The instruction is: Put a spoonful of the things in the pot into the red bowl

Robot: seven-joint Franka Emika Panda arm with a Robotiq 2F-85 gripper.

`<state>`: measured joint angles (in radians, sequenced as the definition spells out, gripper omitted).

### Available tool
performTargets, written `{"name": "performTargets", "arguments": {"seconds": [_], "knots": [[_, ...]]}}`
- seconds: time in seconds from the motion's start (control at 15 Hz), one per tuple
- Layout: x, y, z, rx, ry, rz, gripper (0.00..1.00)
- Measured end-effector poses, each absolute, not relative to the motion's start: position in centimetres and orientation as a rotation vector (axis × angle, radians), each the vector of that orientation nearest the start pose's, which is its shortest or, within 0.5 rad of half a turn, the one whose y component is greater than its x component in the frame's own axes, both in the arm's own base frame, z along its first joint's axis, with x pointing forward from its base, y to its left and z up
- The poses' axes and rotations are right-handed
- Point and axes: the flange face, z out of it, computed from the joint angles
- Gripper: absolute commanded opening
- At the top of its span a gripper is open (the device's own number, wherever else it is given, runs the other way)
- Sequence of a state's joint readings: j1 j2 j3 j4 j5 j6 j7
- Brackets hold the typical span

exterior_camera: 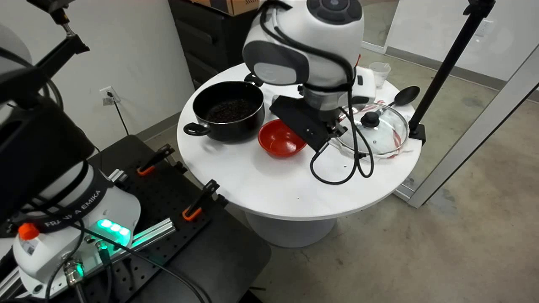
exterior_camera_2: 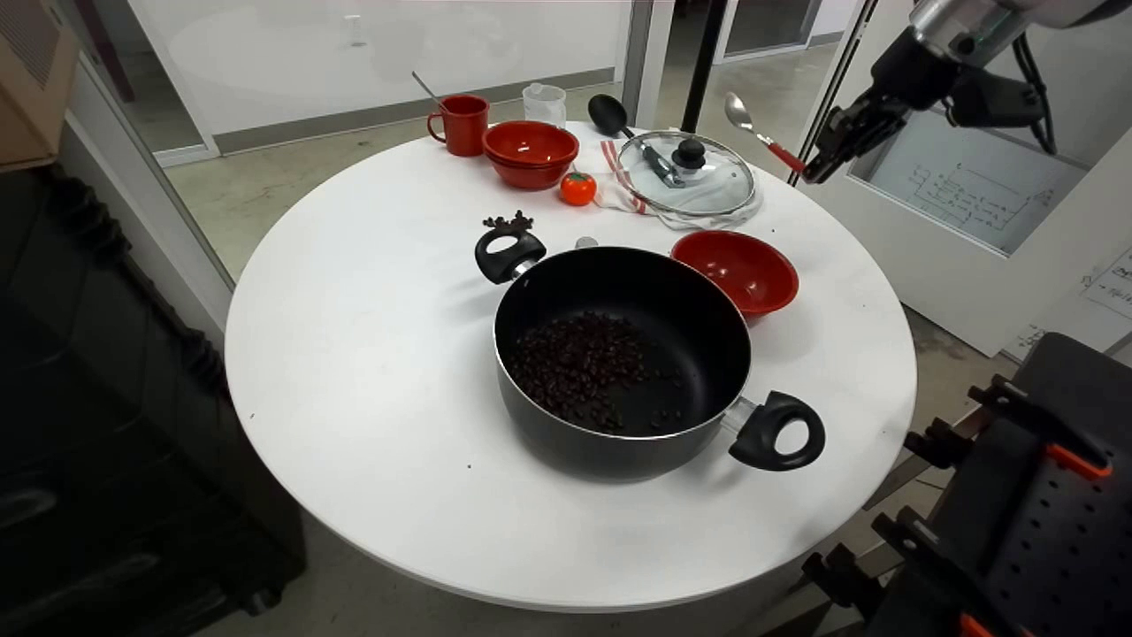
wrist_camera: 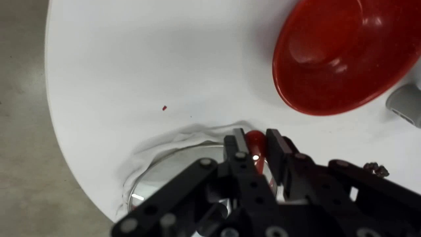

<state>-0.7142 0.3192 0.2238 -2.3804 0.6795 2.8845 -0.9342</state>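
Open room between red bowl (exterior_camera: 280, 139), table edge (exterior_camera: 290, 218).

Rnd wht tbl (exterior_camera: 269, 189) stands on brn-grey flr (exterior_camera: 463, 227), blk cab. (exterior_camera: 202, 46) by wht wall (exterior_camera: 134, 54) w/ outlet (exterior_camera: 110, 95).

We see the desk (exterior_camera_2: 354, 398) bright to its edges | soft shadows | glints in the red bowl (exterior_camera: 279, 139) | wrist view slightly blurred

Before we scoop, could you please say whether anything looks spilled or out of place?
A dark, knobbly clump lies on the table outside the pot, perhaps spilled, though I can't be sure. A stray red fleck dots the table too.
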Motion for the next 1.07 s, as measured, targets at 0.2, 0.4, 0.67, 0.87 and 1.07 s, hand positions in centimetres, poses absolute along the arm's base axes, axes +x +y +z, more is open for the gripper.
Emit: {"name": "performTargets", "arguments": {"seconds": [0.2,0.4,0.67,0.87,1.07], "knots": [[44.0,-27.0,23.3,-2.938,0.331,-0.478,0.05],[42.2,-25.8,24.3,-2.908,0.241,-0.363,0.05],[38.5,-23.0,24.7,-2.885,0.087,-0.201,0.05],[36.8,-19.6,25.4,-2.893,-0.078,-0.175,0.05],[37.7,-15.1,28.8,-2.878,-0.250,-0.244,0.05]]}}
